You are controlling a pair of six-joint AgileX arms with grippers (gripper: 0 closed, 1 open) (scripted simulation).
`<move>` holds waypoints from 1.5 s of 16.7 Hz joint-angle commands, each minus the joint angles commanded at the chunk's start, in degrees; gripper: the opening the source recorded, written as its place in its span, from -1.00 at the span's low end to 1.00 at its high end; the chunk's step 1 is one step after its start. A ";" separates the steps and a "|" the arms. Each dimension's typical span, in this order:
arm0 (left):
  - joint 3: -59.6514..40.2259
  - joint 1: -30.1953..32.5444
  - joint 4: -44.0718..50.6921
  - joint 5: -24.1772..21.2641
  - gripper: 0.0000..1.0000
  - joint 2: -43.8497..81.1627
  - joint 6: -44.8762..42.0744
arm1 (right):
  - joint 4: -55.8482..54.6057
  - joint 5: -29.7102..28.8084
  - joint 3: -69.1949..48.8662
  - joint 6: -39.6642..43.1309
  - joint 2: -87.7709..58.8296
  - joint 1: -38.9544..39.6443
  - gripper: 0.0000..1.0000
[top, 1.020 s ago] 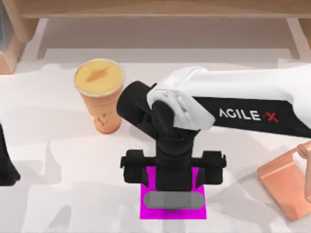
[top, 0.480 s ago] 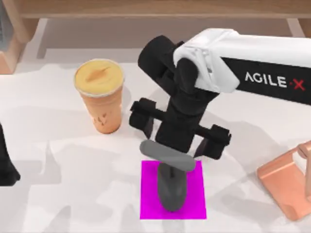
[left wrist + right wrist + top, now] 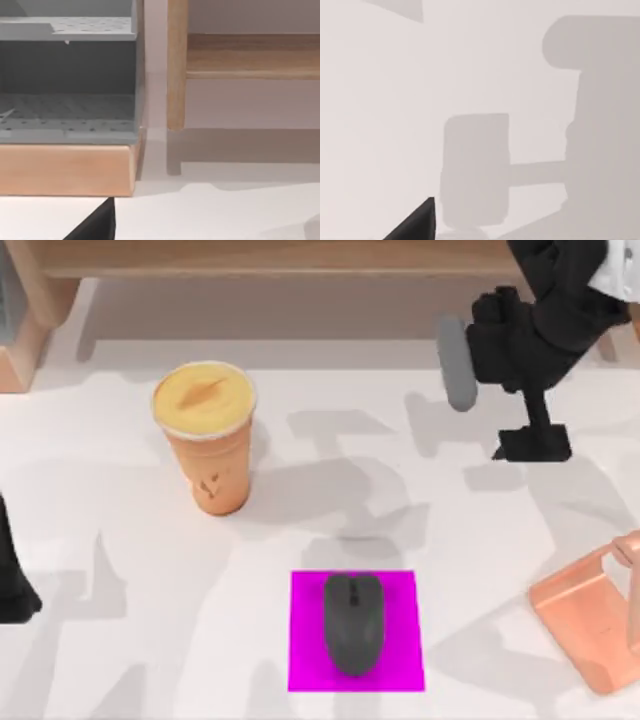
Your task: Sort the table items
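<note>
The dark grey computer mouse [image 3: 353,623] lies on the flat magenta square [image 3: 303,635] near the front middle of the white table [image 3: 130,640], with nothing touching it. Back left of it, the tall orange cup [image 3: 208,438] with a pale yellow lid stands upright. My right gripper [image 3: 512,375] hangs high over the table's back right, open and holding nothing, far from both items. At the table's left edge my left arm [image 3: 10,580] sits parked.
A copper-coloured stand [image 3: 590,615] sits at the front right edge. A wooden shelf frame [image 3: 300,258] runs along the back. In the left wrist view a grey perforated rack [image 3: 67,85] rests on a wooden base [image 3: 65,169] beside a wooden post [image 3: 176,65].
My right gripper has let go of the mouse on the magenta square and has risen away to the back right. The cup and my left arm have not moved.
</note>
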State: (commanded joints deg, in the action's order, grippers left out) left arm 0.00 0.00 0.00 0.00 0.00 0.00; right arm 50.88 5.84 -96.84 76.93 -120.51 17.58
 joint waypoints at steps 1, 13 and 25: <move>0.00 0.00 0.00 0.00 1.00 0.00 0.00 | 0.66 0.14 -0.04 -6.38 -0.16 -3.52 1.00; 0.00 0.00 0.00 0.00 1.00 0.00 0.00 | 11.48 -5.03 3.10 -57.01 0.85 -33.98 1.00; 0.00 0.00 0.00 0.00 1.00 0.00 0.00 | 0.53 -5.23 9.55 -57.77 -3.37 -34.19 1.00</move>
State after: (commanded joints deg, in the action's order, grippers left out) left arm 0.00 0.00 0.00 0.00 0.00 0.00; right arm 51.41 0.62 -87.30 19.15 -123.89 -16.62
